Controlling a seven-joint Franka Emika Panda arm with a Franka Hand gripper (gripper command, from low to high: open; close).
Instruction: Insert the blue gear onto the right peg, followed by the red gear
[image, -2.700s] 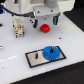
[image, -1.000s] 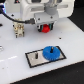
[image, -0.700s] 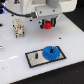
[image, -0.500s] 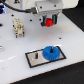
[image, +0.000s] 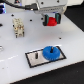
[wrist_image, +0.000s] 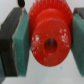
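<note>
The blue gear (image: 51, 52) lies flat on the grey black-bordered plate (image: 34, 59), at its end toward the exterior view's right, and the right peg sticks up through it. The other thin dark peg (image: 37, 53) stands bare on the plate. My gripper (image: 50, 21) hangs above the table behind the plate, shut on the red gear (image: 50, 21). In the wrist view the red gear (wrist_image: 48, 35) fills the frame, clamped between the two teal finger pads (wrist_image: 21, 37).
A beige block-like object (image: 19, 28) stands toward the exterior view's left. A small dark-blue piece (image: 2, 24) lies at the left edge. The white table (image: 65, 70) holds everything.
The gripper, low over the table with the red gear 2.7 s ago, has risen with the gear in it. The blue gear and plate have not moved.
</note>
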